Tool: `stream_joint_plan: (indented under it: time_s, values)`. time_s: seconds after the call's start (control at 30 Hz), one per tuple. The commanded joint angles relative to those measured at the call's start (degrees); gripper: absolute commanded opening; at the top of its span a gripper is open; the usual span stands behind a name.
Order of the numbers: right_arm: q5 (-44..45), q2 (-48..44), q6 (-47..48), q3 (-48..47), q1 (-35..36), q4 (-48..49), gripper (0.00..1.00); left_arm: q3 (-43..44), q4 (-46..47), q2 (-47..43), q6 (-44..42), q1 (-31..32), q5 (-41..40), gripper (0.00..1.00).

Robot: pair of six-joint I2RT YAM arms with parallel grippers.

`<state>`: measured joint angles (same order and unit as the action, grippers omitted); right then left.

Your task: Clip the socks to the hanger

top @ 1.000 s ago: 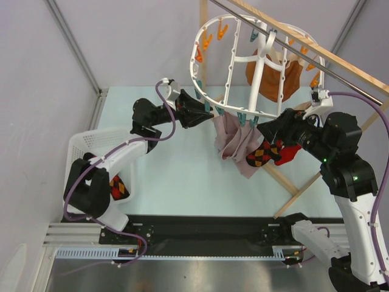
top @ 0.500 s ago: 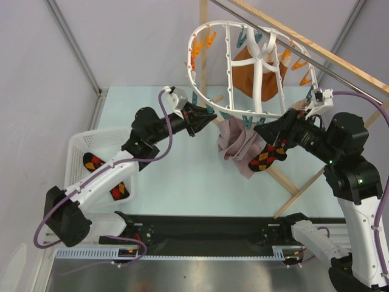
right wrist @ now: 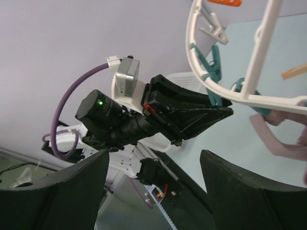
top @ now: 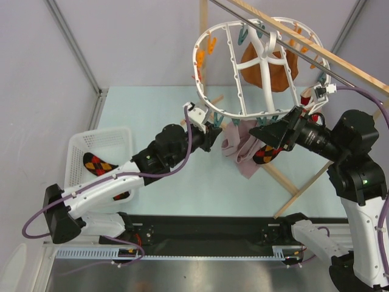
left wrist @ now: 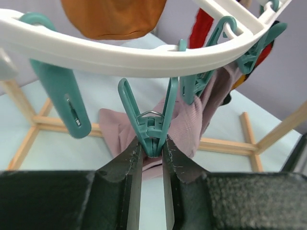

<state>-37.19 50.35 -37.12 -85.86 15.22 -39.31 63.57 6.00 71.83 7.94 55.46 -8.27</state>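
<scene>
Nearest, one sock (top: 99,163) lies in the white basket (top: 97,134) at the tabletop's near left corner. Farther in, the left gripper (left wrist: 152,149) is clenched on a teal clip (left wrist: 152,125) under the hanger (left wrist: 120,60), at its near rim. The right gripper (right wrist: 154,160) gapes empty above the other sock (top: 265,154), which hangs beside the mauve cloth (top: 238,145); clipped or not, I cannot tell. Probably the clip is being readied: next, a sock must be fed into it.

The hanger (left wrist: 144,64) is smooth, glossy white plastic. Its teal clip (left wrist: 152,129) is satiny plastic with a bright metal wire spring. The left end effector (left wrist: 152,146) has matt black fingers (left wrist: 130,175), scuffed grey. The mauve-pink cloth (left wrist: 189,127) is finely ribbed knit; the orange-brown garment (left wrist: 112,17) is soft, matt. The rack poles (left wrist: 19,100) are bare pale wood.
</scene>
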Motion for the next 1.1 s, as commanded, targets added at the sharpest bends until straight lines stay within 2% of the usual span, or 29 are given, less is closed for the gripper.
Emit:
stream_joint_plan:
  time_s: [0.0,0.13,0.23,0.33,0.37,0.43,0.47,0.67,0.83,1.07]
  values:
    - [-6.23,0.54,-4.80,0.08,1.21,5.20,0.82,2.17,-1.26,-3.10,-2.75,3.07,-12.11,0.00]
    - [-5.44,1.59,-4.97,-0.09,4.28,5.38,0.81,1.73,-0.03,-4.07,-4.07,6.06,-17.20,0.00]
    - [-0.80,3.09,-4.98,-0.44,7.88,4.86,0.77,1.47,1.29,-4.07,-5.39,8.60,-21.34,0.00]
    - [10.70,6.77,-2.35,-3.51,18.32,0.91,0.74,1.47,2.26,-3.72,-5.92,10.19,-23.62,0.00]
    - [18.65,7.65,-1.56,-4.91,24.88,-0.49,0.74,1.47,2.52,-3.72,-6.10,11.06,-24.59,0.00]
    - [26.78,9.33,-0.32,-7.38,30.63,-2.78,0.74,1.38,3.40,-3.63,-6.71,11.77,-26.69,0.00]
    - [33.69,9.68,-0.23,-7.82,34.22,-3.40,0.73,1.21,3.67,-3.63,-6.98,12.47,-27.14,0.00]
    - [54.46,10.65,-2.69,-6.77,43.47,-2.70,0.73,-0.72,7.18,-4.42,-7.59,13.88,-28.47,0.00]
    - [61.26,10.21,-1.55,-6.86,47.44,-2.00,0.72,-0.99,7.18,-4.86,-7.77,13.88,-26.63,0.00]
    - [64.35,7.58,2.05,-5.72,47.18,-1.38,0.71,-3.54,11.14,-6.62,-11.81,13.45,-15.56,0.30]
